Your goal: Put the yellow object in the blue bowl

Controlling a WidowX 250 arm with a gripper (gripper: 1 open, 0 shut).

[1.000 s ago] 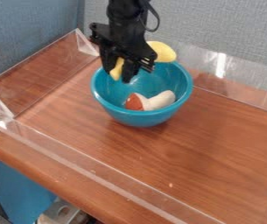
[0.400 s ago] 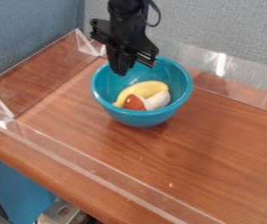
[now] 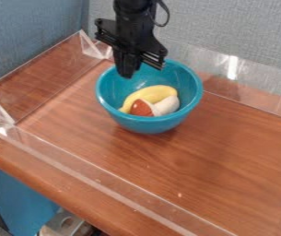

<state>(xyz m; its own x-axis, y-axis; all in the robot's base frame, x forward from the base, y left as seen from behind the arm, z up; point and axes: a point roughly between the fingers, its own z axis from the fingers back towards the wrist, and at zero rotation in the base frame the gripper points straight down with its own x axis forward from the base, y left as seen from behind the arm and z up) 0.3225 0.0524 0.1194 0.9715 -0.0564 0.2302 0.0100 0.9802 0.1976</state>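
A: Camera view, looking down at a wooden table (image 3: 168,175) with low clear plastic walls (image 3: 32,138) round it. Near the back sits the blue bowl (image 3: 111,92), round, deep and glossy.

B: And the yellow object?

A: The yellow object (image 3: 151,95) lies inside the bowl, on the bottom, across the middle. It is curved like a banana. Its long axis runs on a slant, from lower left, by the bowl's near left wall, to upper right, toward the far right wall. The curve bows upward in the picture.

B: Is anything else in there?

A: A small red-and-white piece (image 3: 153,108) lies just beside it, on the nearer side, touching or nearly touching; I cannot tell which.

B: What about the hand?

A: The black gripper (image 3: 128,70) hangs from the arm above the bowl's far left rim, pointing steeply down. Its fingers are drawn together into one narrow dark tip, closed, with nothing between them. The tip sits apart from the yellow object, up and to its left, and holds nothing. Whether it touches the bowl's rim I cannot tell.
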